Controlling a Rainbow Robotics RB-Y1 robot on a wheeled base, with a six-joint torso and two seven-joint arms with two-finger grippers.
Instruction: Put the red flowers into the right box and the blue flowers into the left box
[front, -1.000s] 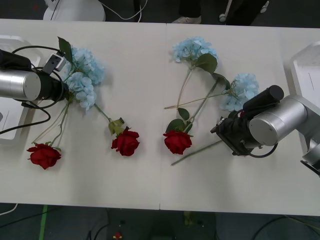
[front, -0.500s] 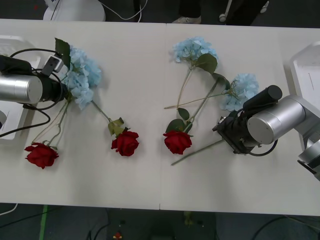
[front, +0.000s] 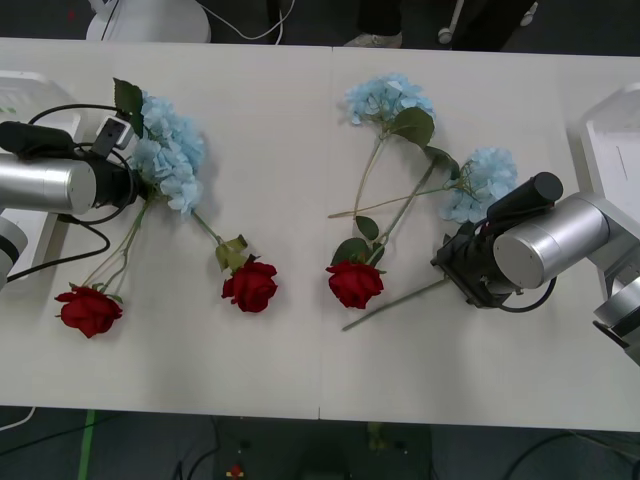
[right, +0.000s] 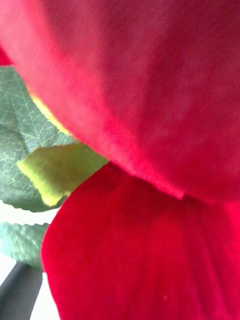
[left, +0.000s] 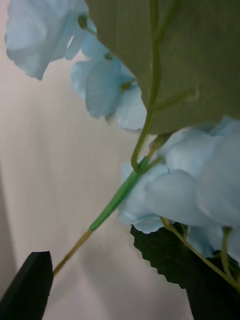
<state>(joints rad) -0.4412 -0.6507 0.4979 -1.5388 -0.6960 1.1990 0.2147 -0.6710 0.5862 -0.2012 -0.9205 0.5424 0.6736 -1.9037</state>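
Three red flowers lie on the table: one at the left, one near the middle and one just right of it. Red petals press close against my right gripper; one black fingertip sits at the corner, so it looks open. A bare stem runs out from under it. The blue flowers lie at the left, back centre and right. My left gripper is open around the left cluster's stem. The left box and right box stand at the table's ends.
Black cables loop around the left arm, over the table's left side. Crossing stems and leaves lie between the two right-hand blue clusters. The white table has bare room along its front edge.
The left arm lowered a little; the left blue cluster and its stems barely moved. The right gripper edged slightly to the right; the bare stem stayed put.
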